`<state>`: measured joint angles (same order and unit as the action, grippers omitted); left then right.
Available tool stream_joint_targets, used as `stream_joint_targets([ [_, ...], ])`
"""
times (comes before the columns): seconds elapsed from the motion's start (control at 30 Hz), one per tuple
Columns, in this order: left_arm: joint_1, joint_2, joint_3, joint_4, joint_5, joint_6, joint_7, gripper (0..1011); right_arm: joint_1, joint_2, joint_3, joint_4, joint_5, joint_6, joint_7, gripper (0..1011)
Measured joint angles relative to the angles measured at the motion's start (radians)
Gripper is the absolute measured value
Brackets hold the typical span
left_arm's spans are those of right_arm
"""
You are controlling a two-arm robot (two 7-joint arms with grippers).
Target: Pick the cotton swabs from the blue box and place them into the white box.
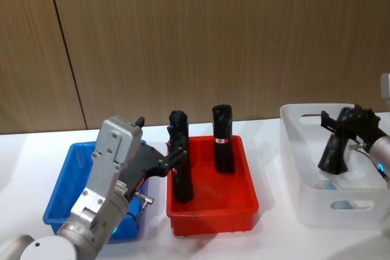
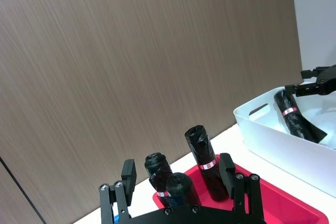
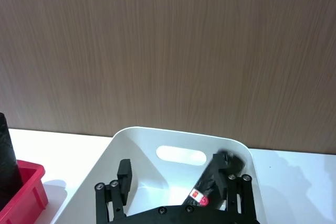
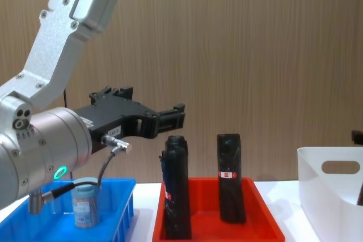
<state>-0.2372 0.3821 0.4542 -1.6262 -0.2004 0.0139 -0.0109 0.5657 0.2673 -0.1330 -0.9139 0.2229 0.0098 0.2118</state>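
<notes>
One cotton swabs jar (image 4: 85, 203) with a grey-blue lid stands in the blue box (image 1: 66, 172) at the left. My left gripper (image 1: 172, 158) hangs above that box's right side, pointing at the red tray, open with nothing between its fingers (image 2: 128, 174). In the chest view the left gripper (image 4: 170, 118) is higher than the jar. The white box (image 1: 298, 168) stands at the right. Two grey-blue lids (image 1: 329, 185) show low inside it. My right gripper (image 1: 329, 120) hovers over the white box, open and empty, with its fingers (image 3: 124, 170) spread.
A red tray (image 1: 250, 202) sits between the two boxes with black rolls (image 1: 223, 138) standing in it. Another black roll (image 1: 334, 150) leans inside the white box, under the right gripper. A wooden wall closes the back of the white table.
</notes>
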Motion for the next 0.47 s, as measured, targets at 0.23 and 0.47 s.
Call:
stream_joint_targets([
  [0.23, 0.000, 0.000, 0.000, 0.000, 0.000, 0.000, 0.000, 1004, 0.001, -0.001, 0.001, 0.006, 0.002, -0.005, 0.000, 1001],
  [0.47, 0.000, 0.000, 0.000, 0.000, 0.000, 0.000, 0.000, 1004, 0.002, -0.001, 0.002, 0.010, 0.005, -0.006, 0.000, 1001],
])
